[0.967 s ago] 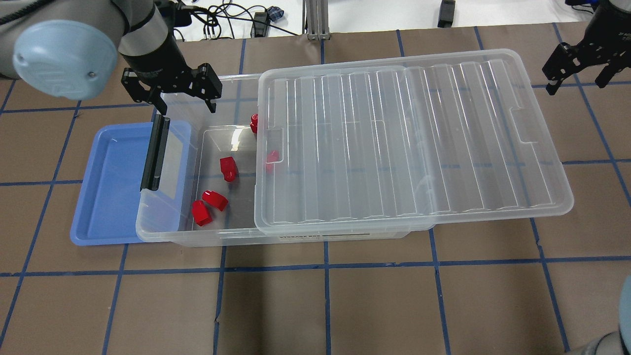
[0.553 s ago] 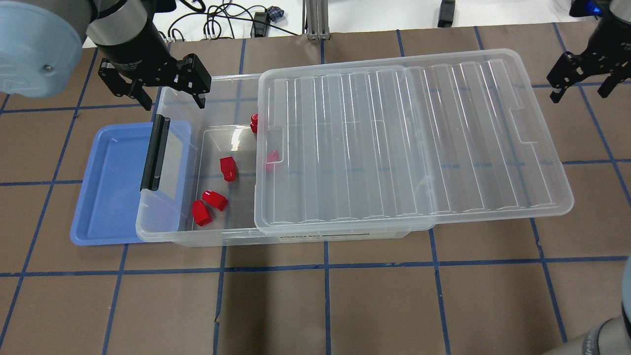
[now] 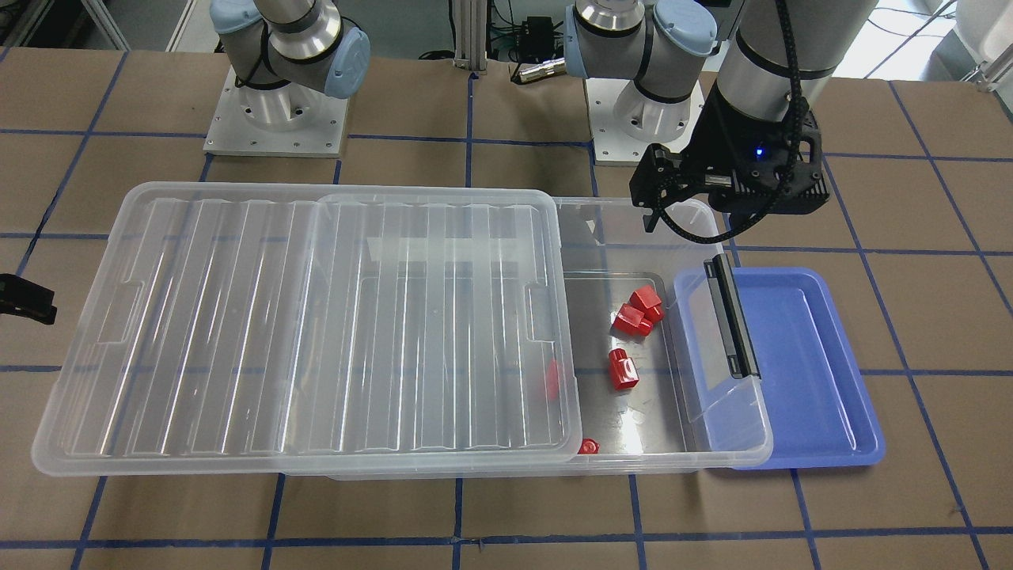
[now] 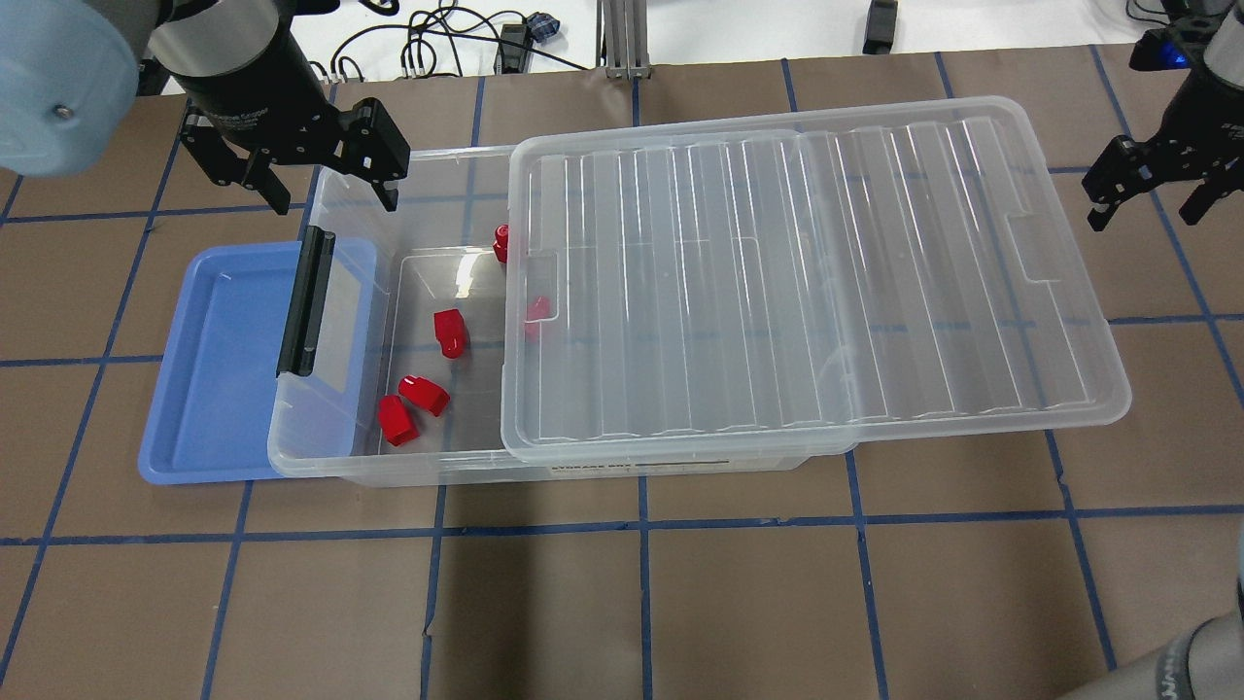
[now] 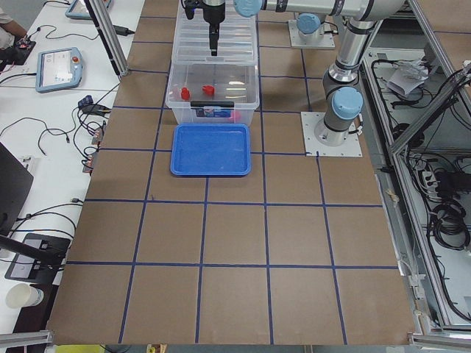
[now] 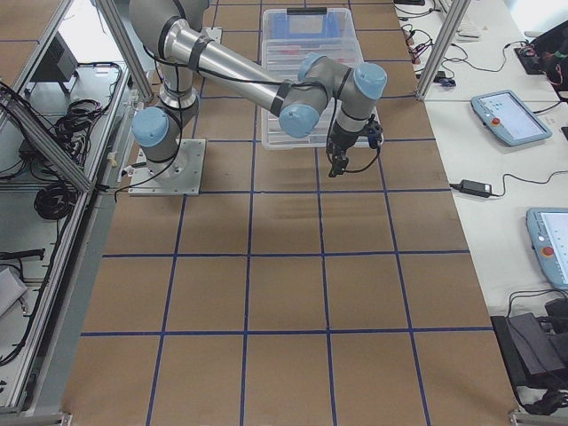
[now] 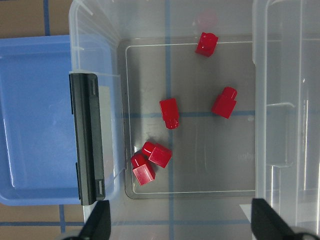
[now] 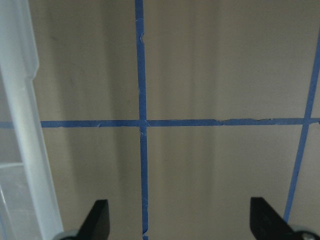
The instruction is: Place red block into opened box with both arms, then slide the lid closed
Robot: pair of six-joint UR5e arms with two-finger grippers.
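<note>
Several red blocks (image 4: pixel 450 332) (image 7: pixel 170 112) lie on the floor of the clear box (image 4: pixel 321 457), in its uncovered left part; one of them (image 4: pixel 533 316) shows through the lid's edge. The ribbed clear lid (image 4: pixel 807 272) (image 3: pixel 316 317) rests askew on the box and overhangs its right end. My left gripper (image 4: pixel 336 202) (image 7: pixel 180 225) hangs open and empty above the box's far left corner. Off the lid's right end, over bare table, my right gripper (image 4: pixel 1145 209) (image 8: pixel 180 225) is open and empty, with the lid's edge (image 8: pixel 25 125) at its view's left.
A blue tray (image 4: pixel 214 369) lies beside the box's left end, beneath the black bar (image 4: pixel 307 301). Cables and a metal post sit along the table's far edge. Brown paper with blue tape lines covers the table around the box.
The left gripper has moved left and a little back, off the box's black bar toward the far corner. The right gripper has shifted nearer along the lid's right end. Blocks and lid have not moved.
</note>
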